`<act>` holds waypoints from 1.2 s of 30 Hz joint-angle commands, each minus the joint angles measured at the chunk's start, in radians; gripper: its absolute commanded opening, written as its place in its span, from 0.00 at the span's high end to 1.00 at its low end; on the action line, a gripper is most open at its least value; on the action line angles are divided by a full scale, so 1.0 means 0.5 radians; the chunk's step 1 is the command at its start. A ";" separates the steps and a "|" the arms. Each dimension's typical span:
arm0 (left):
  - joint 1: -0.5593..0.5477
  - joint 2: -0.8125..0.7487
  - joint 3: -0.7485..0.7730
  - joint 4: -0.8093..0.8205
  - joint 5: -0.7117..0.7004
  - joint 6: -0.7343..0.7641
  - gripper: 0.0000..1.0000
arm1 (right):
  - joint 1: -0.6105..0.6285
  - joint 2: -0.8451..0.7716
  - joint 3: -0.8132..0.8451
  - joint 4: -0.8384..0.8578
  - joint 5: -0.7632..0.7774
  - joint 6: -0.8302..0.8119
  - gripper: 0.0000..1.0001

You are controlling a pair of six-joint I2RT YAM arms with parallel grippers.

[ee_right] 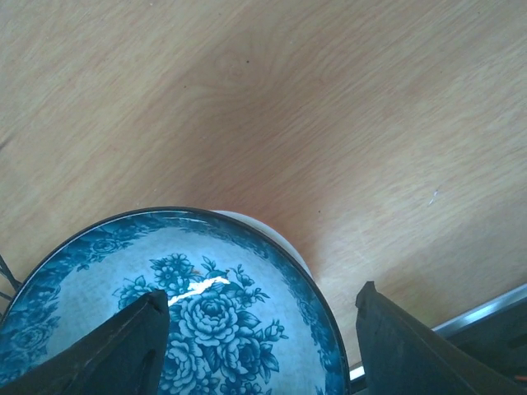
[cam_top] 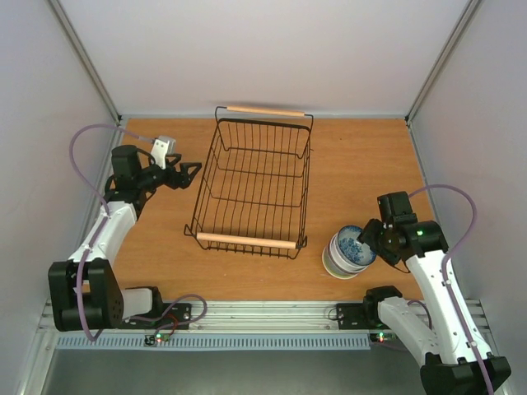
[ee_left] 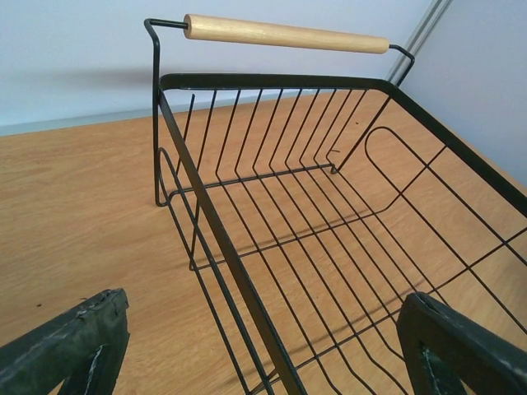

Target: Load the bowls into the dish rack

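Observation:
The dish rack is a black wire basket with wooden handles in the middle of the table, with nothing in it. It fills the left wrist view. The bowls stand in one stack right of the rack's near end. The blue-patterned bowl is on top and the rims of several white bowls show below it. My right gripper is open over the stack's right edge. In the right wrist view its jaws straddle the patterned bowl's rim. My left gripper is open and empty at the rack's left wall.
The wooden table is walled by white panels on three sides. A metal rail with the arm bases runs along the near edge, just right of the bowl stack in the right wrist view.

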 commanded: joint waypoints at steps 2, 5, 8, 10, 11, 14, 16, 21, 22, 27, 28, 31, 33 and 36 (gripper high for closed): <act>-0.012 0.028 0.081 0.026 0.044 -0.002 0.11 | 0.013 -0.001 0.052 -0.084 0.000 0.037 0.40; -0.014 0.034 0.080 0.037 0.042 -0.010 0.11 | 0.013 -0.019 -0.003 -0.081 -0.043 0.054 0.44; -0.014 0.031 0.080 0.041 0.043 -0.014 0.11 | 0.017 -0.048 -0.036 -0.080 -0.088 0.074 0.44; -0.014 0.029 0.083 0.037 0.043 -0.015 0.11 | 0.020 -0.065 -0.039 -0.102 -0.078 0.084 0.44; -0.015 0.028 0.083 0.037 0.042 -0.017 0.11 | 0.023 -0.072 -0.041 -0.114 -0.074 0.092 0.43; -0.014 0.029 0.085 0.036 0.045 -0.017 0.11 | 0.030 -0.076 -0.077 -0.118 -0.095 0.119 0.42; -0.014 0.031 0.089 0.033 0.045 -0.015 0.11 | 0.033 -0.068 -0.105 -0.116 -0.101 0.127 0.42; -0.014 0.034 0.090 0.031 0.043 -0.017 0.11 | 0.039 -0.044 -0.194 -0.105 -0.172 0.137 0.45; -0.015 0.035 0.093 0.030 0.040 -0.017 0.11 | 0.039 -0.040 -0.203 -0.104 -0.174 0.136 0.48; -0.015 0.041 0.090 0.029 0.028 -0.011 0.11 | 0.041 -0.063 -0.190 -0.118 -0.154 0.136 0.63; -0.014 0.041 0.090 0.030 0.027 -0.008 0.11 | 0.042 -0.067 -0.174 -0.131 -0.142 0.135 0.63; -0.015 0.039 0.088 0.031 0.024 -0.008 0.11 | 0.043 -0.079 -0.141 -0.174 -0.129 0.133 0.64; -0.014 0.034 0.085 0.029 0.022 -0.006 0.11 | 0.043 -0.088 -0.113 -0.205 -0.085 0.128 0.68; -0.015 0.028 0.084 0.025 0.018 -0.002 0.11 | 0.043 -0.106 -0.102 -0.218 -0.076 0.127 0.80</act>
